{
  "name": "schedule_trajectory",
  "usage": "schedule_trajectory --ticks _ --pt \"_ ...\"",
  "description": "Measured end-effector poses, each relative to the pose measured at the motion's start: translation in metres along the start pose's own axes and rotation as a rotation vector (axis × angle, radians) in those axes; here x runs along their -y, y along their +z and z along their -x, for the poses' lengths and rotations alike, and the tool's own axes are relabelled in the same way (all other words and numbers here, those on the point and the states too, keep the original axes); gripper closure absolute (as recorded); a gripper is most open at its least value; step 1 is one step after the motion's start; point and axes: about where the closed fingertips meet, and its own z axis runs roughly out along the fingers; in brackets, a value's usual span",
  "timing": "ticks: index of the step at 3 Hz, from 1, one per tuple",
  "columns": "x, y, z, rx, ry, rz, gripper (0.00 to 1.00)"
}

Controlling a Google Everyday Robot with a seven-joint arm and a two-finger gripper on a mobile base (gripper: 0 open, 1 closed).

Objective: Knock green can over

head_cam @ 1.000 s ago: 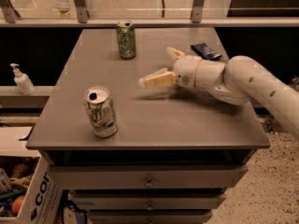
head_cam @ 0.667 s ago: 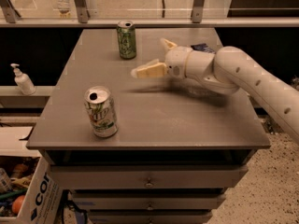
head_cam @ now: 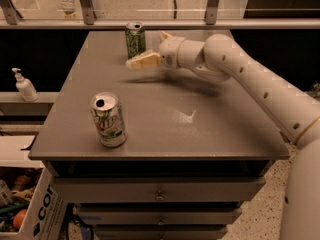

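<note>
Hand (head_cam: 146, 50) nearer, now beside green can (head_cam: 135, 39)

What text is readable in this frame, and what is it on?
"COR", rest cut off: box, bottom left.
Green can: markings too blurred to read.
Near can: logo too blurred to read.
Bottle: nothing readable.
Hand, open beside the green can: no text.

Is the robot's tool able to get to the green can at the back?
Probably yes. The tool hangs open right beside the green can, with nothing between them; the white can stands away near the front edge of the table.
</note>
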Motion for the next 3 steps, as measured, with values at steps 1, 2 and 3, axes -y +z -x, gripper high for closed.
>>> schedule_trajectory --ticks 1,2,3 --pt "0.011 0.038 -0.005 -0.007 0.022 0.001 0.0" --pt "0.014 0.071 -0.004 0.017 0.045 0.009 0.26" --pt "0.019 0.076 -0.003 0.029 0.051 0.004 0.49"
